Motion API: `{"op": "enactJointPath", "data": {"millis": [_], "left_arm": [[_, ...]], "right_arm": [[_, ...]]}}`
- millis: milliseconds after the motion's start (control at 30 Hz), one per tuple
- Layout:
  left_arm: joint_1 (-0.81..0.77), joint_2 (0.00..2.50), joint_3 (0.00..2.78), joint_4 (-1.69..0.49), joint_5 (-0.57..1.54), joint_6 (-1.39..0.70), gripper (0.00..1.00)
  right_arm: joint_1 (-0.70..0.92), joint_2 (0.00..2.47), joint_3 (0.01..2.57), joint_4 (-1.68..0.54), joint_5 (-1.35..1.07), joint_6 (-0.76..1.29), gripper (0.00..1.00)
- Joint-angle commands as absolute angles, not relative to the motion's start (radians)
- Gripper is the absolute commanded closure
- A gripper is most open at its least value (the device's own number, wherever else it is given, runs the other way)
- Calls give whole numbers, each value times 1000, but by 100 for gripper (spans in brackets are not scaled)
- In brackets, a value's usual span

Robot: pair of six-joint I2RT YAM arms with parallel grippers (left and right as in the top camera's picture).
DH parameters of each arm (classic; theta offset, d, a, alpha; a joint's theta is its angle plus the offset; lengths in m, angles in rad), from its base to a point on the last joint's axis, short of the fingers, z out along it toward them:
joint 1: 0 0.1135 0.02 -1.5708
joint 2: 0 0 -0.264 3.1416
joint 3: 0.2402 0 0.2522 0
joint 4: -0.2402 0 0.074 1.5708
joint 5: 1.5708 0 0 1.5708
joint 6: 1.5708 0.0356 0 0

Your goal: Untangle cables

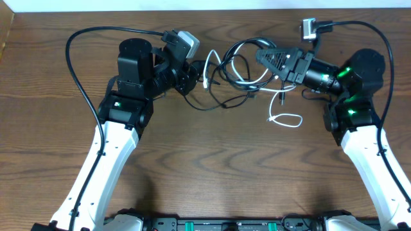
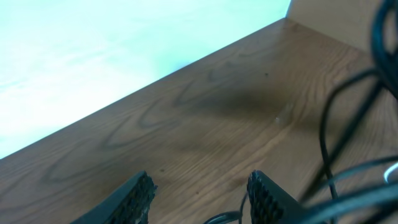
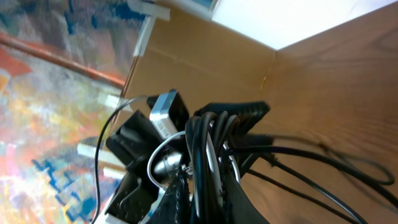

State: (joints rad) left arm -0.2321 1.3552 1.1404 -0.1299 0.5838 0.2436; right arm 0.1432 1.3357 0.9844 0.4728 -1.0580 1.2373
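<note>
— Wood surface [image 1: 212, 167]: where's the tangle?
— Cables [image 1: 231, 67] lie at the far middle, between the arms.
— Tools?
— Right tool [image 3: 231, 117] clenched on a bunch of cables; left tool [image 2: 202, 186] released, just beside them.

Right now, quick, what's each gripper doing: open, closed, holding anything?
Left gripper: open, holding nothing.
Right gripper: closed on a bundle of the cables.
</note>
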Motion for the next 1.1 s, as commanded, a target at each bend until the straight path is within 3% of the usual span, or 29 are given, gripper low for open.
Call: {"op": "enactJointPath", "data": {"millis": [0,733,1067], "left_arm": [[-234,1361,1150,-125,539,245,51],[-234,1360,1150,-117,533,172,57],[-234,1360,1150,-115,538,126,57]], "right_arm": [[165,1314,994,477,-1100,1195,99],[169,1314,994,62,-794,836,99],[212,1315,994,56,-739,806,99]]}}
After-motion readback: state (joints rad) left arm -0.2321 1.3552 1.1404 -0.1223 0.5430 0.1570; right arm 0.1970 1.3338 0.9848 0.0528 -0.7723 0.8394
